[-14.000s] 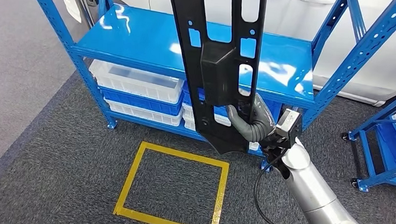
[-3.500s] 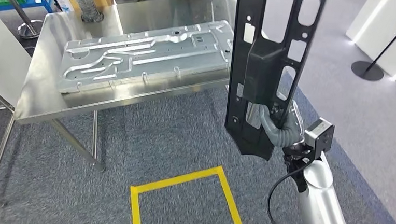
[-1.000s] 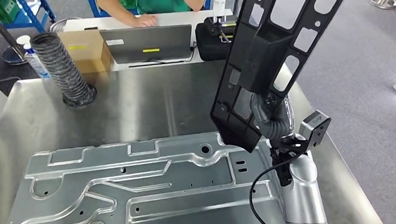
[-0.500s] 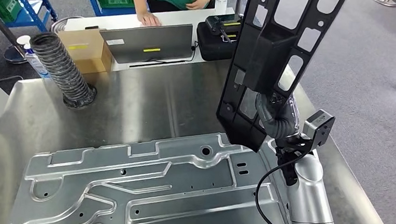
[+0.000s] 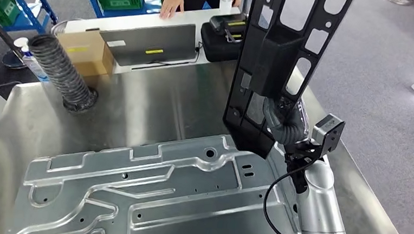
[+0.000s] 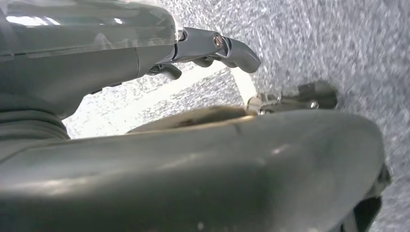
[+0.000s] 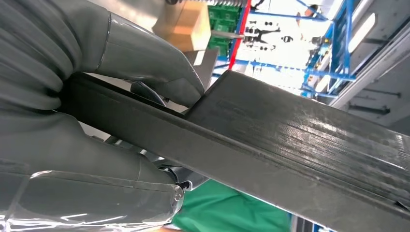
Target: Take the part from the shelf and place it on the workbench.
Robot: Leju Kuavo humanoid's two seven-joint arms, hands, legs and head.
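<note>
The right hand (image 5: pixel 282 117) is wrapped around the lower part of the long black part (image 5: pixel 276 61), fingers closed tight on it, holding it upright above the workbench (image 5: pixel 156 106), clear of the metal panel (image 5: pixel 151 189) lying there. The left hand (image 6: pixel 145 72) holds nothing, fingers loosely apart.

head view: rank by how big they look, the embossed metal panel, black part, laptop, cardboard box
1. embossed metal panel
2. black part, though it hangs nearer the camera in the right hand, so unsure
3. laptop
4. cardboard box
</note>
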